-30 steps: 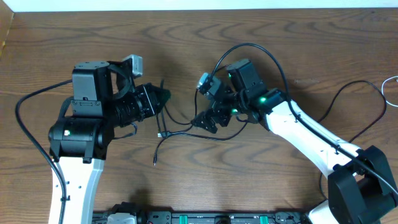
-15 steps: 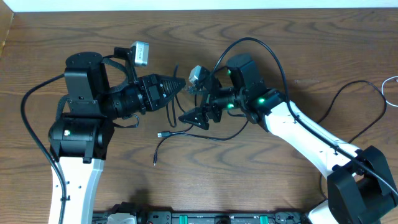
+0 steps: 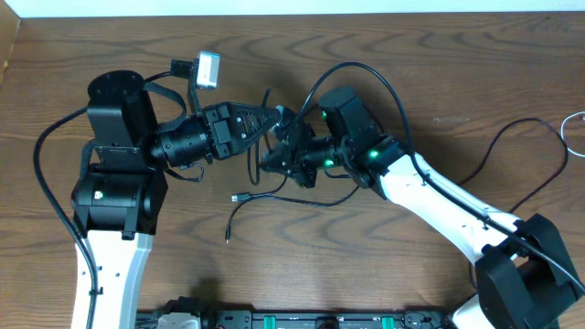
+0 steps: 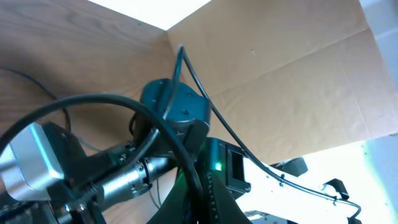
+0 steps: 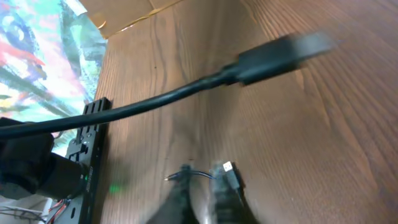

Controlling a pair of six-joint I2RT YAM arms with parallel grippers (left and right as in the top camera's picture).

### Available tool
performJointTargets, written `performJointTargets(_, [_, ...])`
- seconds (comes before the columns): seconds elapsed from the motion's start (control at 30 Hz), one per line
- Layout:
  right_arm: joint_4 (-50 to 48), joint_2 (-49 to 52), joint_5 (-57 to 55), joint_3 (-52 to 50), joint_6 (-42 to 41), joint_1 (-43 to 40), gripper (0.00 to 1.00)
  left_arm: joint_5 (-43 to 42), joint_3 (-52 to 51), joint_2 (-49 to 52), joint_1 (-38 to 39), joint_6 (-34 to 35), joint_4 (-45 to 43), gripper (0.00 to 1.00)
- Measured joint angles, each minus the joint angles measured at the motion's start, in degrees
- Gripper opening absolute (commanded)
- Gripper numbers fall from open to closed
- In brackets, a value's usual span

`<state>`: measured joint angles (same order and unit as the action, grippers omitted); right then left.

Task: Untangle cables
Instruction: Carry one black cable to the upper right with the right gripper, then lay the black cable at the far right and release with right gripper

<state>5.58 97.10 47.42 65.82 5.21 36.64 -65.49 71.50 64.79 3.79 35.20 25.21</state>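
Observation:
A thin black cable (image 3: 274,197) lies on the wooden table, with a small plug (image 3: 237,196) and a loose end (image 3: 227,239). My left gripper (image 3: 274,117) is shut on a strand of another black cable (image 4: 186,74), which rises from the jaws in the left wrist view, just above my left gripper (image 4: 199,208). My right gripper (image 3: 271,163) sits just below and beside it. In the blurred right wrist view, a plug-ended black cable (image 5: 267,59) crosses beyond my right gripper (image 5: 205,186), whose fingers are close together with nothing visible between them. The white cable (image 3: 576,128) peeks in at the far right edge.
Thick black robot cables (image 3: 366,73) (image 3: 41,174) arch over the right arm and loop beside the left arm. A black rail (image 3: 302,320) runs along the table's front edge. The two grippers stand close together at the table's middle.
The right gripper has swung left toward the left gripper and gone from wide open to shut. The left gripper has moved up and right with a black cable in it.

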Motion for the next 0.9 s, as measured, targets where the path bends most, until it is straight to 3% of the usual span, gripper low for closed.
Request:
performJointTargets(0.1, [0.0,0.0,-0.3,0.0,-0.1,-0.4,0.01,-0.1,0.0,0.0,0.0,0.1,0.0,0.09])
performJointTargets(0.27, [0.5,0.0,-0.3,0.0,-2.8,-4.3,0.01,3.5,0.0,0.0,0.0,-2.7,2.2,0.63])
performJointTargets(0.3, [0.8,0.0,-0.3,0.0,-3.3,-5.4,0.01,4.8,0.0,0.0,0.0,-3.2,3.4,0.71])
performJointTargets(0.37, [1.5,0.0,-0.4,0.0,-4.4,-8.8,0.01,7.8,0.0,0.0,0.0,-4.3,5.9,0.79])
performJointTargets(0.9, [2.8,0.0,4.5,-0.1,-11.4,-43.5,0.01,20.7,0.0,0.0,0.0,-13.1,18.8,0.83])
